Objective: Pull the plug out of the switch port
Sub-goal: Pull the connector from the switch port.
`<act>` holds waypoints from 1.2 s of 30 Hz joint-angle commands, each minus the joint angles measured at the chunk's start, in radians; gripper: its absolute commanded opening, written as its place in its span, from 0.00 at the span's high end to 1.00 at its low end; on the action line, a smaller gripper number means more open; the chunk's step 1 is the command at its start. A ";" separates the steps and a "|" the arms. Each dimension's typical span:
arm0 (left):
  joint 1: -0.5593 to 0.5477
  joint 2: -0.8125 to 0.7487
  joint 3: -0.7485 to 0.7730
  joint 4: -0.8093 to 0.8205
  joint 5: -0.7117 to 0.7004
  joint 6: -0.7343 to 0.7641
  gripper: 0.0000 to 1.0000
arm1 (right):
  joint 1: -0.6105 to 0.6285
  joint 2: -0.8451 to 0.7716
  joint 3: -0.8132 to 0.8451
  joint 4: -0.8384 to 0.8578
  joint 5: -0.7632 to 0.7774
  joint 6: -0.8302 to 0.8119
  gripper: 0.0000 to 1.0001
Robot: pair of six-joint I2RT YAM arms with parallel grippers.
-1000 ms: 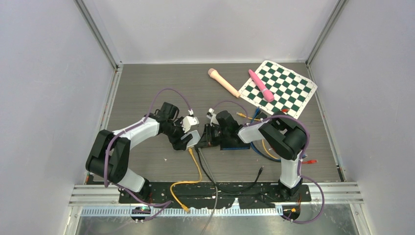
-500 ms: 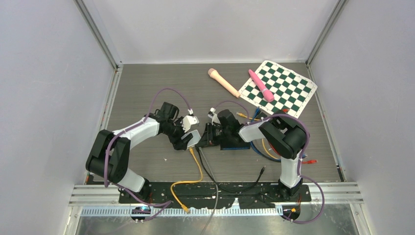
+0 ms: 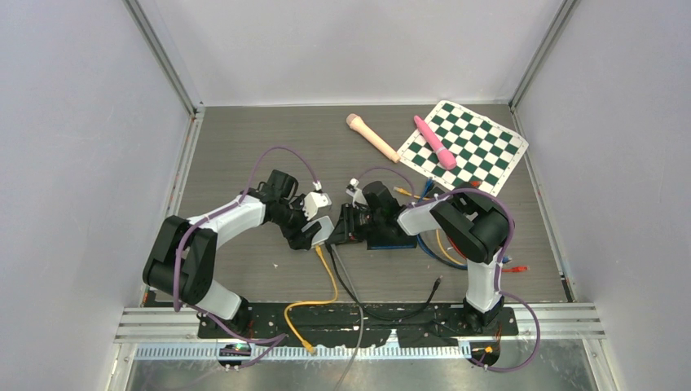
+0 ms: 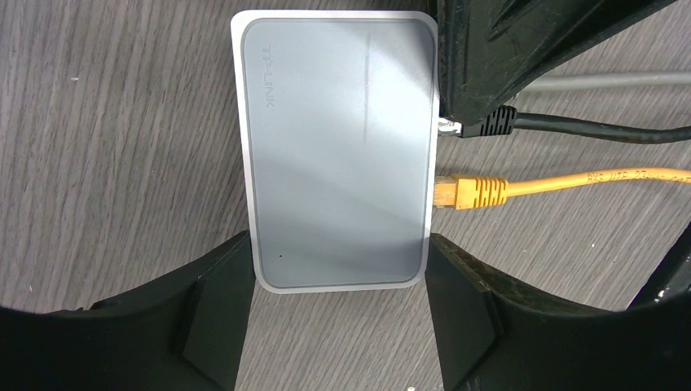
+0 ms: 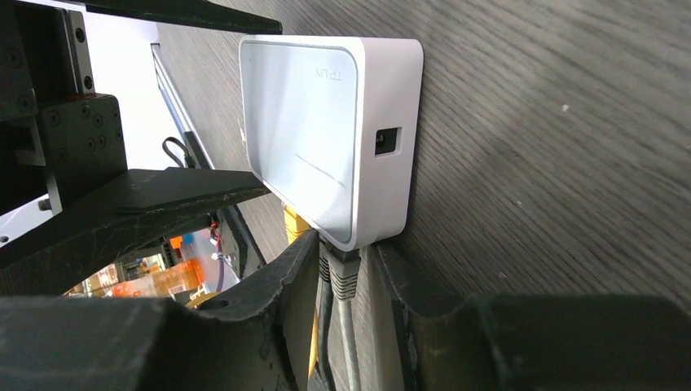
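Observation:
The white-grey switch point(image 4: 338, 147) lies flat on the wooden table; it also shows in the top view point(image 3: 323, 230) and the right wrist view point(image 5: 326, 138). My left gripper point(image 4: 336, 265) is shut on the switch's near end, one finger on each long side. A grey plug point(image 5: 344, 273), a black plug point(image 4: 489, 124) and a yellow plug point(image 4: 468, 192) sit in ports on one edge. My right gripper point(image 5: 346, 261) is part open around the grey plug, with the black cable beside it between the jaws. In the left wrist view the right gripper hides the grey plug.
A yellow cable point(image 3: 326, 277) and a black cable point(image 3: 383, 309) trail toward the near edge. A blue box point(image 3: 391, 240) with more cables lies under the right arm. A checkerboard mat point(image 3: 481, 151), a pink stick point(image 3: 434, 141) and a beige stick point(image 3: 372, 137) lie at the back right.

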 commanded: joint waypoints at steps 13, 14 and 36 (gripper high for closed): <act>-0.001 0.004 -0.008 -0.010 0.052 -0.006 0.97 | -0.035 -0.053 -0.040 -0.093 0.090 -0.105 0.74; -0.001 0.004 -0.008 -0.011 0.052 -0.007 0.97 | -0.035 -0.053 -0.042 -0.077 0.065 -0.095 0.75; -0.001 -0.014 -0.031 0.025 0.023 -0.041 1.00 | -0.003 -0.147 -0.088 -0.235 0.079 -0.225 0.95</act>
